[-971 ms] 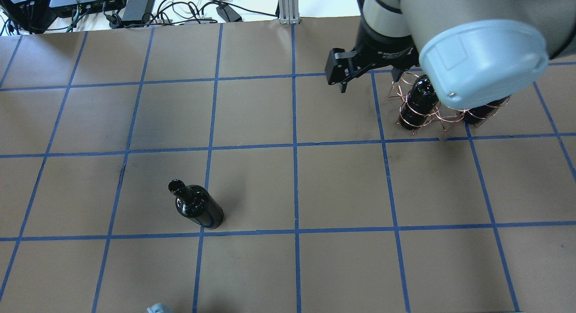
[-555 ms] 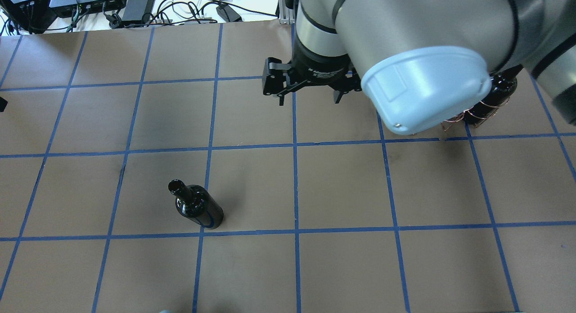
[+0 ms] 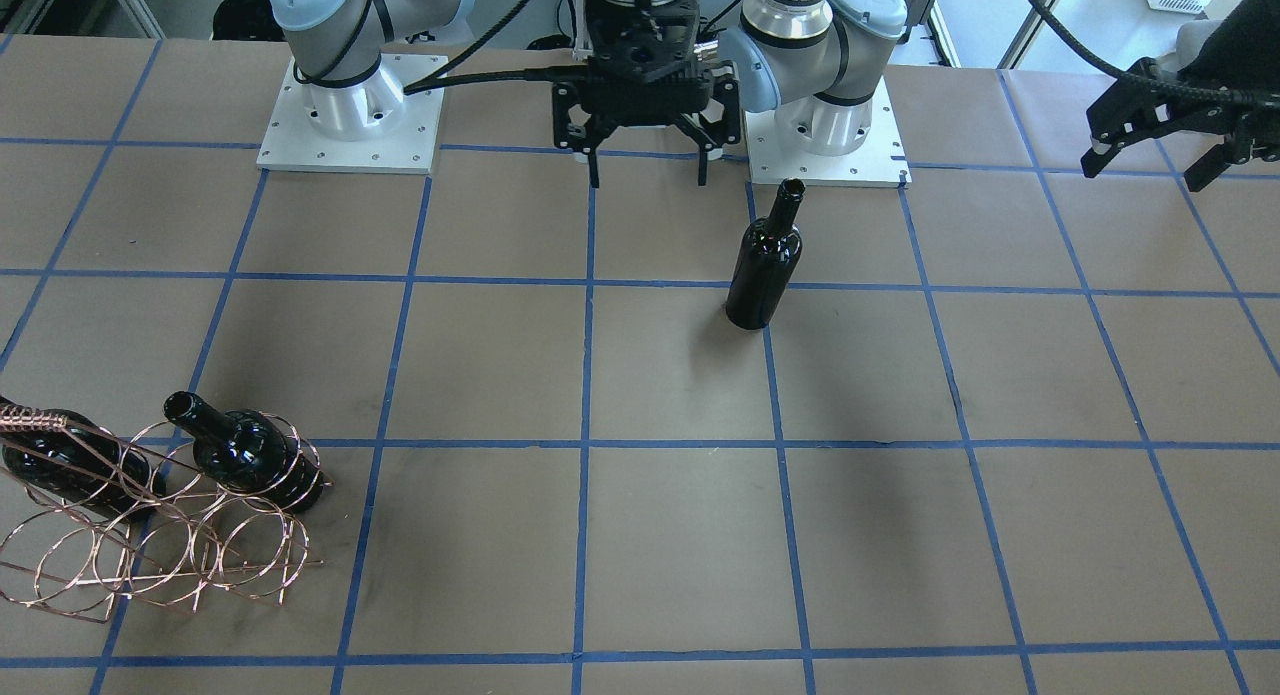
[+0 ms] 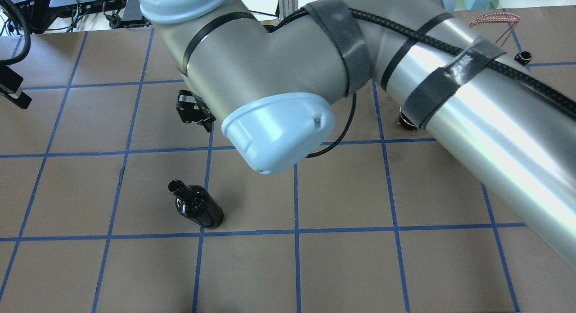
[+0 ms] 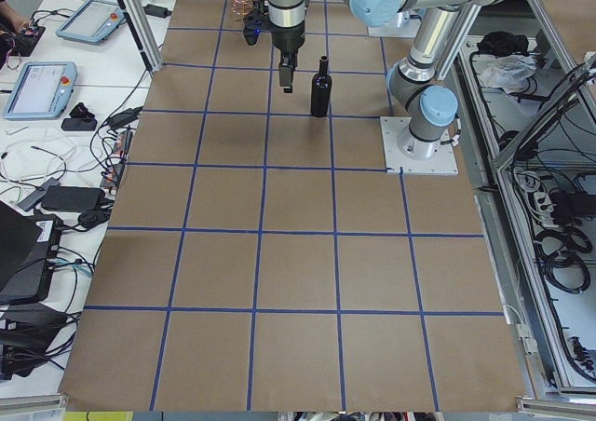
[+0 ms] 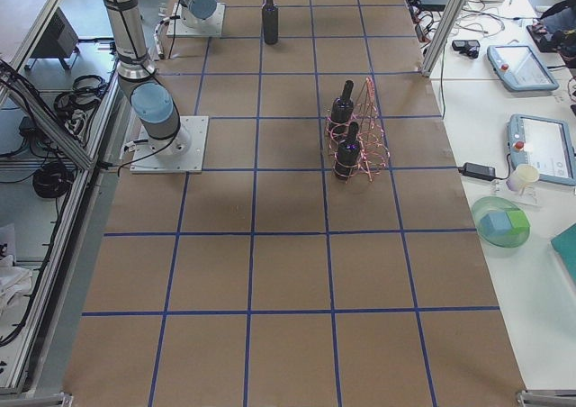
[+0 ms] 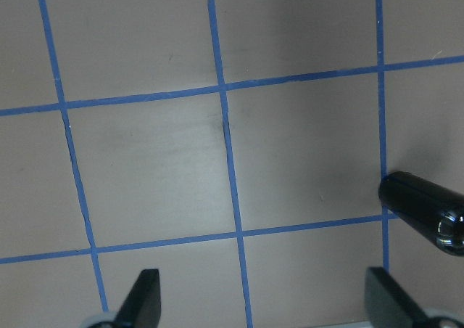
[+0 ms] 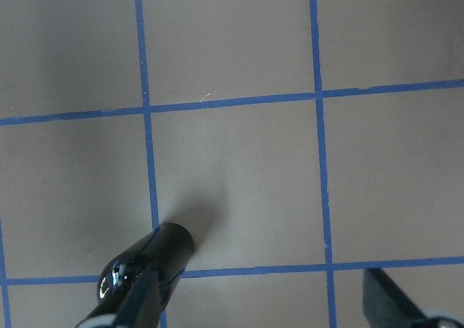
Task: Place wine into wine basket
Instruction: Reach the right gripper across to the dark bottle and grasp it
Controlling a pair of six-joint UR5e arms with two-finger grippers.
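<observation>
One wine (image 3: 763,265) bottle, glossy near-black, stands upright and alone on the brown table, also seen from overhead (image 4: 198,207). My right gripper (image 3: 647,170) hangs open just beyond it on the side away from the robot, holding nothing. In the right wrist view the bottle (image 8: 148,259) lies at the lower left beside one fingertip (image 8: 145,299). My left gripper (image 3: 1143,173) hovers open and apart at the table's left side. The copper wire wine basket (image 3: 130,555) sits far off with two bottles (image 3: 250,455) in its loops.
Both arm bases (image 3: 350,125) are bolted at the table's robot edge. My right arm (image 4: 405,79) stretches across most of the overhead view. Cables and electronics (image 4: 90,2) lie past the far edge. Side benches hold tablets (image 6: 540,146).
My right arm has swung from the basket on the right across to the left, toward the standing bottle, with its gripper open throughout. The left gripper has come in at the left edge.
</observation>
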